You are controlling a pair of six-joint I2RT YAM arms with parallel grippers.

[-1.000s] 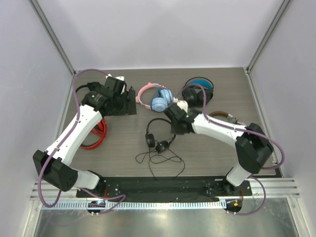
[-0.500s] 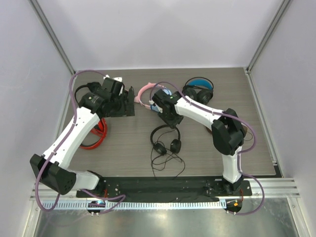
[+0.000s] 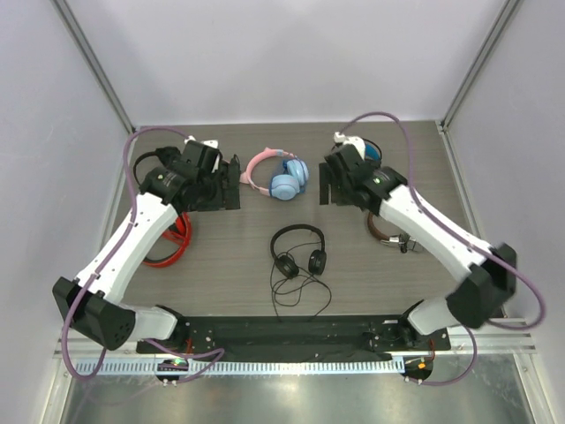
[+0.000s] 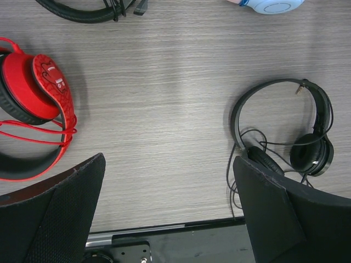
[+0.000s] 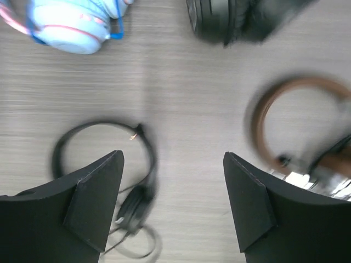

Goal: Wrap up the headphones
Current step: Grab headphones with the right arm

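headphones: the slim black headphones (image 3: 298, 249) are lying flat on the table (image 3: 221, 265), about the middle and a bit toward the near side. The headband arc points far and the two little earcups sit side by side at the near end.
cable: the cable (image 3: 300, 291) is a loose messy squiggle just nearer than the earcups, not wound around anything.
left gripper: the left gripper (image 3: 231, 184) is up over the far-left part of the table with its fingers spread wide. Nothing is between them and it's well apart from the black pair.
right gripper: the right gripper (image 3: 325, 184) is on the far-right side with its fingers also spread, holding nothing. It's off to the far right of the headband and not touching it. Its wrist view is pretty blurry, fwiw.
other pairs: a pink-and-blue set (image 3: 278, 177) lies at the far middle between the two grippers. A red pair (image 3: 172, 238) sits under the left arm and a brown pair (image 3: 388, 231) under the right arm. There's a bulky black one with blue lining (image 3: 369, 152) at the far right, mostly hidden by the arm.
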